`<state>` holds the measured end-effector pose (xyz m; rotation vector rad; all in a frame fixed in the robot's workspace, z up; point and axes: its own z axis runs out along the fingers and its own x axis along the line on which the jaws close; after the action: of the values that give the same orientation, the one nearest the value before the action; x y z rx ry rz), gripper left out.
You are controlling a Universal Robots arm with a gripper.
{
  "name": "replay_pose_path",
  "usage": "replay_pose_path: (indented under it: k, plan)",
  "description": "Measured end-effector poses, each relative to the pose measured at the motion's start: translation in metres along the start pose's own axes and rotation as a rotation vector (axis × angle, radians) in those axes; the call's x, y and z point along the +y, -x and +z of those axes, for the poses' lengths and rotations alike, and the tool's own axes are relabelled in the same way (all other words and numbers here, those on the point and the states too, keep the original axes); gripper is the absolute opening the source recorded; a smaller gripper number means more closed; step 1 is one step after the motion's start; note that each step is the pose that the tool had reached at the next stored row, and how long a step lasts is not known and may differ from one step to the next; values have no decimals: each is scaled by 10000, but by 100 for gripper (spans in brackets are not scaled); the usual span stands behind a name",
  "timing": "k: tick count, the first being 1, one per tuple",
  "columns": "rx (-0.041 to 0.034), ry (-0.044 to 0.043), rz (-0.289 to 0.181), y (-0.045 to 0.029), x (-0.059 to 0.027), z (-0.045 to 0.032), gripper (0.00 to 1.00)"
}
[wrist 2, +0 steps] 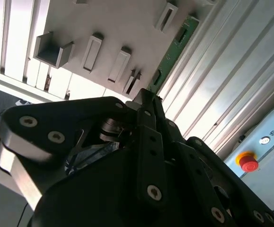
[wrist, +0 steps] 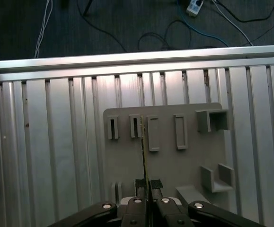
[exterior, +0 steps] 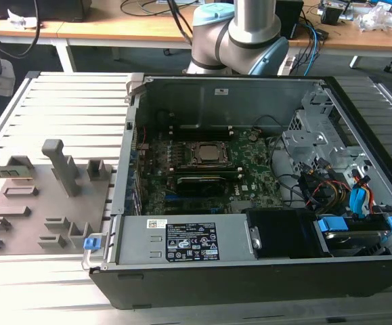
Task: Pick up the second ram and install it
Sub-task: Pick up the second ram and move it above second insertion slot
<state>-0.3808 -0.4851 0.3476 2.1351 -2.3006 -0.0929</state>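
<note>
Claw (wrist: 147, 183) tight on flat green ram (wrist 2: 176, 46)

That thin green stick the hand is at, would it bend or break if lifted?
The second ram is probably stiff: it runs dead straight from the hand. Likely light, since it is so thin edge-on in the first wrist view. Its bare chips suggest it is fragile.
</note>
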Motion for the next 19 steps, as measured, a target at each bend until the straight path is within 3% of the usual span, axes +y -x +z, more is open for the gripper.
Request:
replay_pose_path:
  k: [7, 19]
  plan:
    - [-17, 1, -1, 4, 5, -107, 14]
    - [-46, 3, -2, 14, 16, -360, 14]
